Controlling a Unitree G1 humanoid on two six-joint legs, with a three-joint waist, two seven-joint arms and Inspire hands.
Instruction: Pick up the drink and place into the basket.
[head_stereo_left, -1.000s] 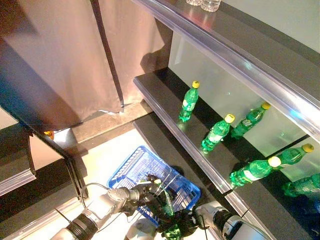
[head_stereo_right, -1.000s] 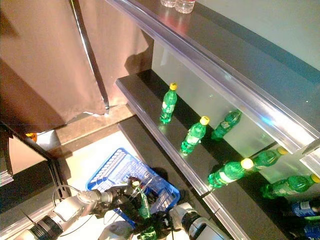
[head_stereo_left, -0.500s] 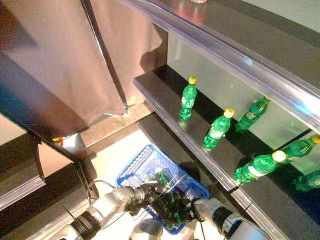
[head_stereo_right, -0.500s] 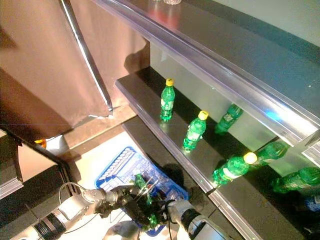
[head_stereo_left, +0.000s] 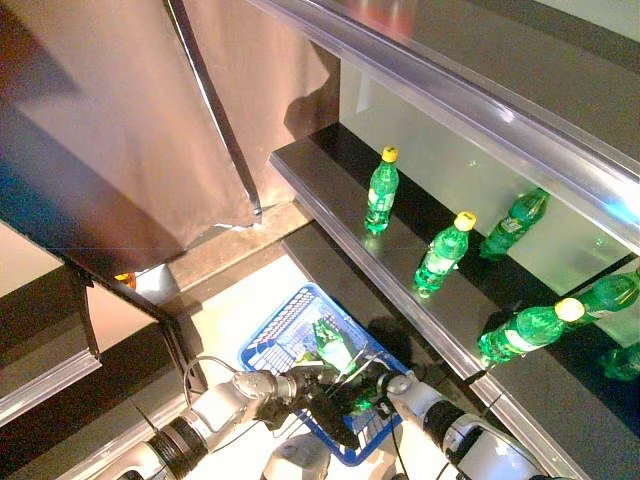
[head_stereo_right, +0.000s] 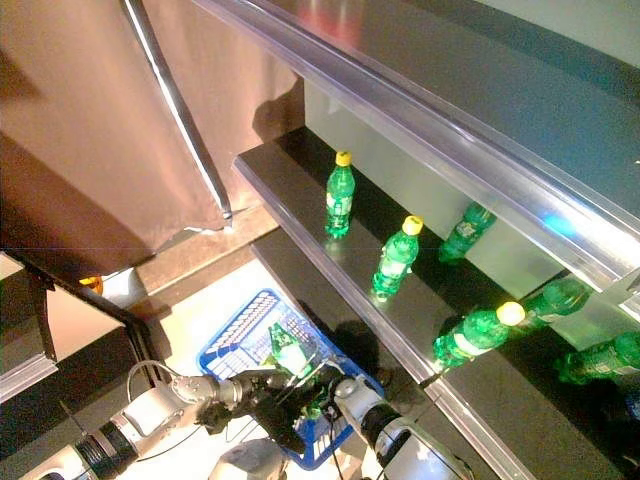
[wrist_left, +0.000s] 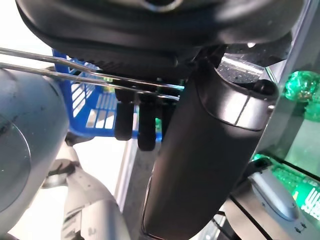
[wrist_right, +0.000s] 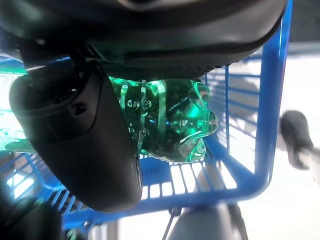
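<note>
A green drink bottle (head_stereo_left: 331, 346) (wrist_right: 170, 120) lies tilted inside the blue plastic basket (head_stereo_left: 276, 338) (wrist_right: 270, 100), neck pointing up and away from me. My right hand (head_stereo_left: 376, 385) (wrist_right: 85, 145) is shut on its lower end, thumb across the ribbed base, down within the basket's walls. My left hand (head_stereo_left: 300, 386) (wrist_left: 145, 125) is beside it, fingers curled over the basket's wire handle (wrist_left: 75, 62), holding the basket up off the pale floor.
A dark shelf (head_stereo_left: 330, 175) runs along the right with three more green bottles (head_stereo_left: 381, 190) (head_stereo_left: 443, 255) (head_stereo_left: 525, 330) standing on it, mirrored in the back panel. A brown curtain (head_stereo_left: 150, 110) hangs at the left. A lower shelf edge (head_stereo_left: 330, 260) lies just behind the basket.
The right hand has carried the bottle from the basket's near edge down into the basket. The left hand keeps its hold on the handle. The camera has shifted a little.
</note>
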